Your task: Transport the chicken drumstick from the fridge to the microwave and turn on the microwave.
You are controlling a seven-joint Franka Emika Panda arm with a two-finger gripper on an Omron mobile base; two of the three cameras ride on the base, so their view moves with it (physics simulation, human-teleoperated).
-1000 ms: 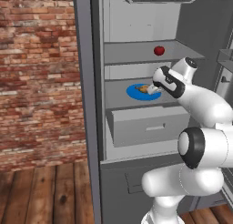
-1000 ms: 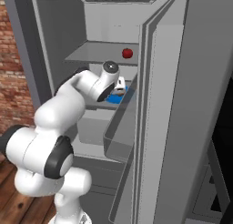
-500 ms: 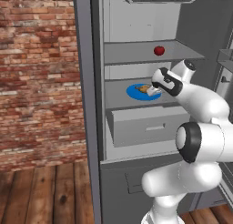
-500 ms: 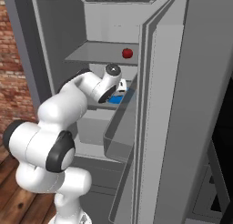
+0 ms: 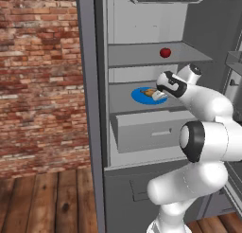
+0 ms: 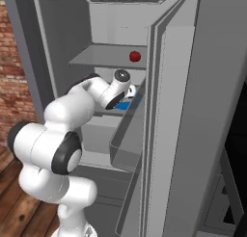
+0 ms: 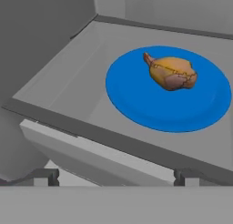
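The fridge (image 5: 90, 109) stands open, its door (image 6: 183, 135) swung wide. On its middle shelf (image 7: 68, 82) lies a flat blue plate (image 7: 136, 95) with the golden-brown chicken drumstick (image 7: 172, 73) on it, thin end pointing away. From the left base view the drumstick (image 5: 150, 92) lies just left of my hand. My gripper (image 7: 116, 177) hovers at the shelf's front edge, short of the plate, open and with nothing in it. Both dark fingertips (image 7: 45, 176) stand far apart. The gripper (image 5: 159, 95) is still short of the plate's (image 5: 142, 95) rim. The microwave is out of view.
A small red round fruit (image 5: 165, 52) sits on the upper shelf, above my hand. A box-like drawer (image 5: 151, 130) juts out under the plate's shelf. The thick door with its tray (image 6: 126, 144) closes in the right side. A brick wall (image 5: 38, 85) stands left of the fridge.
My hand has edged a little deeper into the fridge toward the plate. The jaws stay open; drumstick and plate have not moved.
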